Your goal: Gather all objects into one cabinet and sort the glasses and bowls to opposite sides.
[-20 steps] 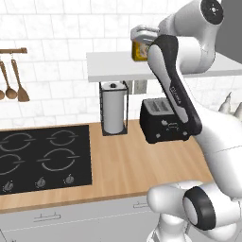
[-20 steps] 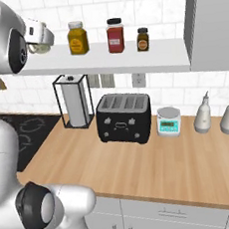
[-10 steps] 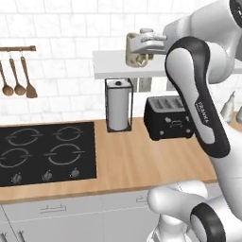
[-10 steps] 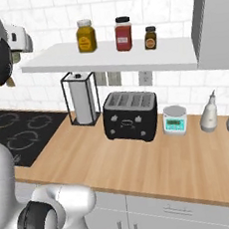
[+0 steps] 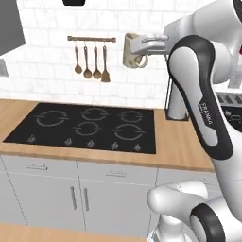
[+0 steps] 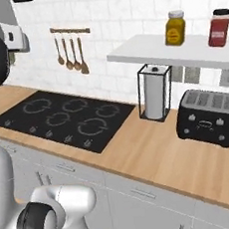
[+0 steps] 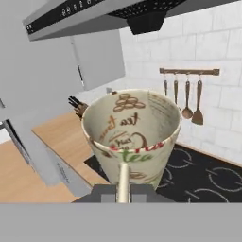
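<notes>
Hand view: beige mug [image 7: 132, 137] fills the frame, gripper [image 7: 124, 191] pinched tight on its handle. Left base view has the mug [image 5: 133, 50] held high over the black hob [image 5: 87, 125], below nothing but tile. Base has swung since a second ago: shelf [image 6: 175, 50], yellow jar [image 6: 175, 28] and toaster [image 6: 212, 117] now sit off right. Looks like transit to the other cabinet, mug not yet placed.
</notes>
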Controlling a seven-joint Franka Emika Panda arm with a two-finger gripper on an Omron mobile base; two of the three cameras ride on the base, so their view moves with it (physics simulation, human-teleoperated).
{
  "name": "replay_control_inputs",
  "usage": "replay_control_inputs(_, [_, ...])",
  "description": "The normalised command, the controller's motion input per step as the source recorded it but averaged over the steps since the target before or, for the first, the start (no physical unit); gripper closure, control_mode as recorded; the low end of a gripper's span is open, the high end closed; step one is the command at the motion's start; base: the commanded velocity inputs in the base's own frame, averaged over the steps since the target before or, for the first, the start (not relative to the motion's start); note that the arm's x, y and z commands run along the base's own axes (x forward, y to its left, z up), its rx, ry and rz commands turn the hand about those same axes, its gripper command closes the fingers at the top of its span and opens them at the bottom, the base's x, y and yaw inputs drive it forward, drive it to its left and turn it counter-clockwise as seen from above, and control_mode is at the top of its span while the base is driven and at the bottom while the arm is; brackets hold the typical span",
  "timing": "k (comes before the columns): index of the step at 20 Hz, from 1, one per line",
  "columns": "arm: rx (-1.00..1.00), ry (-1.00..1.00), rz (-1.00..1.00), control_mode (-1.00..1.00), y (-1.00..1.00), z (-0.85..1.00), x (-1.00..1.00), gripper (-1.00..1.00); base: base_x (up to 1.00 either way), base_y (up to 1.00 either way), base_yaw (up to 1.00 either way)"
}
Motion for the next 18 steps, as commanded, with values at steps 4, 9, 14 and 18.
replay_control_inputs(4, [0.0, 0.0, 0.0, 1.0, 0.0, 0.0, 0.0, 1.0, 0.0, 0.46, 0.45])
replay_control_inputs(9, [0.0, 0.0, 0.0, 1.0, 0.0, 0.0, 0.0, 1.0, 0.0, 0.39, 0.46])
replay_control_inputs(14, [0.0, 0.0, 0.0, 1.0, 0.0, 0.0, 0.0, 1.0, 0.0, 0.64, 0.48])
replay_control_inputs(18, [0.0, 0.0, 0.0, 1.0, 0.0, 0.0, 0.0, 1.0, 0.0, 0.72, 0.54])
